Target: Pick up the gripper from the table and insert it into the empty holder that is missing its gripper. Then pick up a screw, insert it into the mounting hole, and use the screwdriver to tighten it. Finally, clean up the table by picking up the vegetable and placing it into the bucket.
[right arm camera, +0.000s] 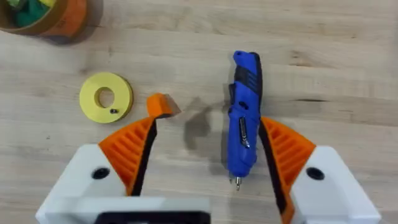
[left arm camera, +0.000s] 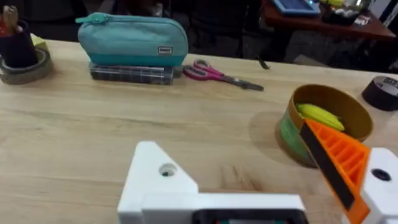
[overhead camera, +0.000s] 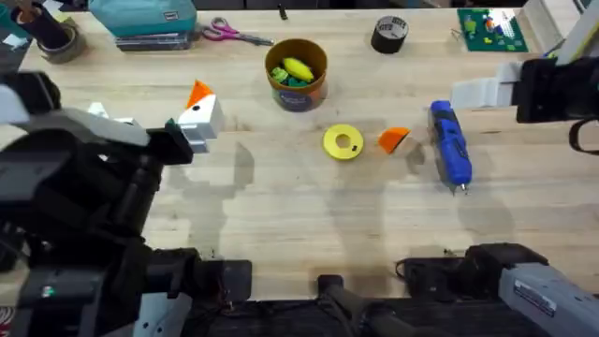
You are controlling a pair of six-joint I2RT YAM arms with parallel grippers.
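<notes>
In the right wrist view we see the gripper, a small stiff light wedge lying left of centre beside the yellow disc, while the right gripper hangs wide open and empty, so we judge pinching its flat sides is safest.

left gripper raised, one pad missing, right gripper spread wide

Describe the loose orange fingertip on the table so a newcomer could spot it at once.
Start at the orange-brown bucket at the table's far middle, then come toward the arms' bases to the yellow disc. The gripper lies just beside that disc, between it and the blue screwdriver. It is a small orange wedge lying loose on the wood, with no white mount.
</notes>
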